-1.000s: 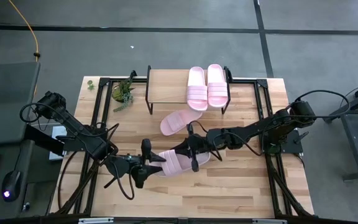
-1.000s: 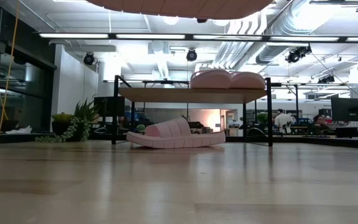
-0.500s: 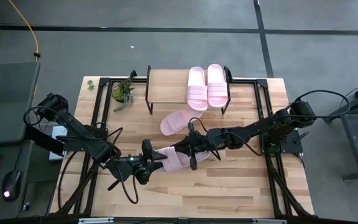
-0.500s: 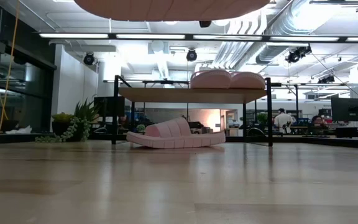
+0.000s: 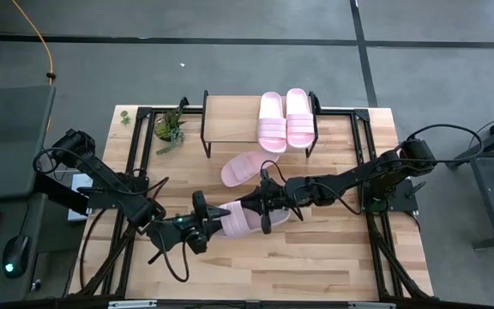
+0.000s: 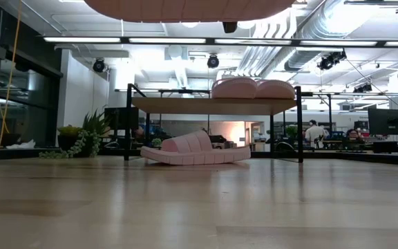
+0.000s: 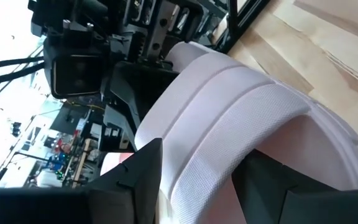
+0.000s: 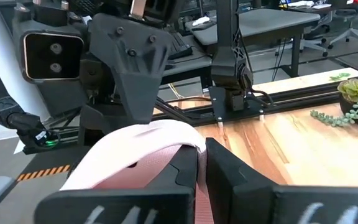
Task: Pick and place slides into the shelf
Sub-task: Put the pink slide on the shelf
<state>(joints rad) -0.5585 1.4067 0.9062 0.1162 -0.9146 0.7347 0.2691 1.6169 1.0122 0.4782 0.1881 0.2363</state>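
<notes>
Two pale pink slides (image 5: 285,118) lie side by side on the right half of the shelf's (image 5: 230,120) wooden top. A third slide (image 5: 243,168) rests sole-down on the table just in front of the shelf (image 6: 213,105). The fourth slide (image 5: 243,221) hangs in the air over the table's middle, held between both arms; the low view shows its sole (image 6: 185,7) from underneath. My left gripper (image 5: 213,221) is part open at its left end. My right gripper (image 5: 267,215) is shut on its right end. My left gripper has the held slide's ribbed strap (image 7: 229,124) between its two fingers (image 7: 138,180), one at each edge of the strap. It comes nearly level from the table's left. The slide is clear of the table. My right gripper pinches a thin pink edge of the slide (image 8: 199,193) between its shut fingers (image 8: 185,168). It comes nearly level from the table's right. Which part of the slide that edge belongs to, the fingers hide.
A small potted plant (image 5: 170,127) stands at the table's far left, beside the shelf. Black frame rails (image 5: 363,146) run along the table's sides. Bare wood lies toward the near edge (image 5: 316,266).
My left gripper has rolled about its own line and shifted a little toward the slide. The held slide has turned slightly with it and stays clear of the table. My right gripper has kept its place and its hold.
</notes>
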